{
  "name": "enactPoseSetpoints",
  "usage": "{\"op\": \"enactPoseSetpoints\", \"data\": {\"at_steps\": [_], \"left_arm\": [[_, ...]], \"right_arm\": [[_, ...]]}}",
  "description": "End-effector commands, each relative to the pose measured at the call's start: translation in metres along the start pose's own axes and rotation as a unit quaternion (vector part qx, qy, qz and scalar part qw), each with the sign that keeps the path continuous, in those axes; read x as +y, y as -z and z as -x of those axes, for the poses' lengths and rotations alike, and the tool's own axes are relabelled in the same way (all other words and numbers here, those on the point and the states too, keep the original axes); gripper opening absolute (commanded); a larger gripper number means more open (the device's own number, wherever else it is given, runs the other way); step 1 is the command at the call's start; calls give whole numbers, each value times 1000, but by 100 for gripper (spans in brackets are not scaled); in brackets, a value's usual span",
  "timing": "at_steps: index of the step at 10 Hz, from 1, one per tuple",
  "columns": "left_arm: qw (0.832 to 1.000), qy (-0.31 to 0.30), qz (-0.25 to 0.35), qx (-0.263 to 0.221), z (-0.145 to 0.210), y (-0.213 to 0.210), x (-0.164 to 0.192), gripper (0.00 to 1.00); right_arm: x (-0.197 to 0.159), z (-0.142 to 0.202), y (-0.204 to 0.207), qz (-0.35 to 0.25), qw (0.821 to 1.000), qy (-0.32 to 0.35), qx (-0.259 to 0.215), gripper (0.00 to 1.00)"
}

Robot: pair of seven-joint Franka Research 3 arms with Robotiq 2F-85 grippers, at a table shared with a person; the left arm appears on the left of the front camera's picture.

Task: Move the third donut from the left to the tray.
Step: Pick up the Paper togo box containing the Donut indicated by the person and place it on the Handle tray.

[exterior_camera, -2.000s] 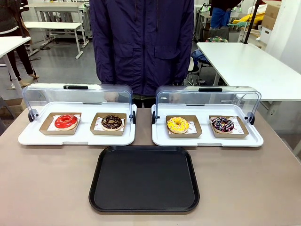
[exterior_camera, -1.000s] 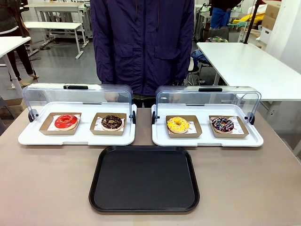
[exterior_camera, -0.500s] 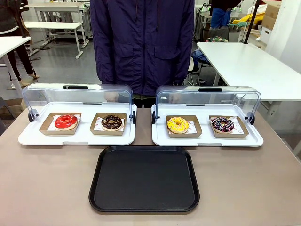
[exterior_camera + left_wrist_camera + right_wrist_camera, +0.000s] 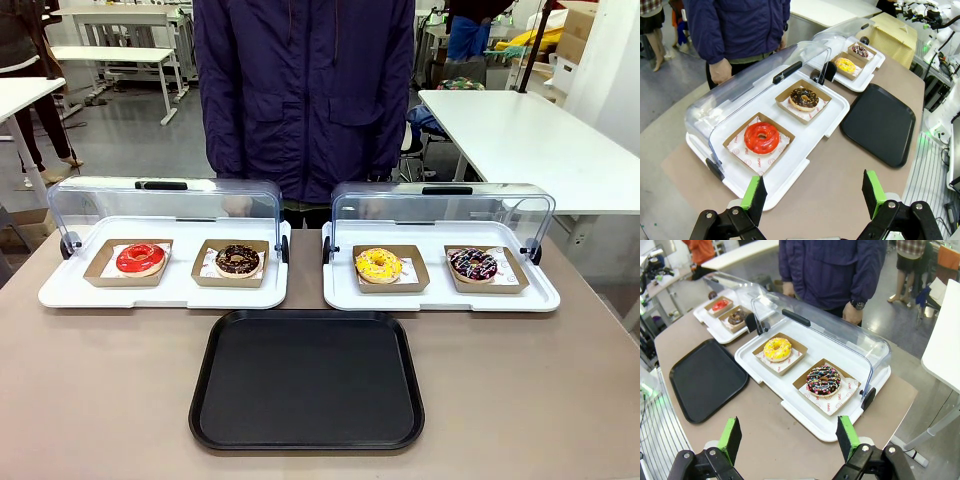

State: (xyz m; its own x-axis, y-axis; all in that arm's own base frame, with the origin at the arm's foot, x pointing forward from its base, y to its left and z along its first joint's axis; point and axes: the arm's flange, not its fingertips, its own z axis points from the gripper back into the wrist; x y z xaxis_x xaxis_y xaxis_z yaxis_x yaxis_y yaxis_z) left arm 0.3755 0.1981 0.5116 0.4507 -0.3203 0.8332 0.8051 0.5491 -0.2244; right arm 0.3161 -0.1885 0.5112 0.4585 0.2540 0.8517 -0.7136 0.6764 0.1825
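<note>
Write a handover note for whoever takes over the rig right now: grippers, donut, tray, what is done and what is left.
Left gripper: open, empty, above the table edge.
Right gripper: open, empty, above the table edge, facing the right white tray.
The yellow donut sits in its cardboard holder in the left spot of the right white tray, with the clear cover swung back.
The black tray lies bare in the middle, nearer the robot.
Done: nothing, the donut is untouched.
Left: grasp the donut, likely by its holder, carry it to the black tray and release.
</note>
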Motion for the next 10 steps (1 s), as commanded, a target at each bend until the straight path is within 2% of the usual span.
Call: {"op": "enactPoseSetpoints", "data": {"at_steps": [1, 10], "left_arm": [[1000, 6, 4, -4, -1, 0, -1, 100], [1000, 6, 4, -4, -1, 0, -1, 100]], "right_arm": [[-3, -3, 0, -2, 1000, -12, -15, 100], [-3, -3, 0, -2, 1000, -12, -15, 100]]}}
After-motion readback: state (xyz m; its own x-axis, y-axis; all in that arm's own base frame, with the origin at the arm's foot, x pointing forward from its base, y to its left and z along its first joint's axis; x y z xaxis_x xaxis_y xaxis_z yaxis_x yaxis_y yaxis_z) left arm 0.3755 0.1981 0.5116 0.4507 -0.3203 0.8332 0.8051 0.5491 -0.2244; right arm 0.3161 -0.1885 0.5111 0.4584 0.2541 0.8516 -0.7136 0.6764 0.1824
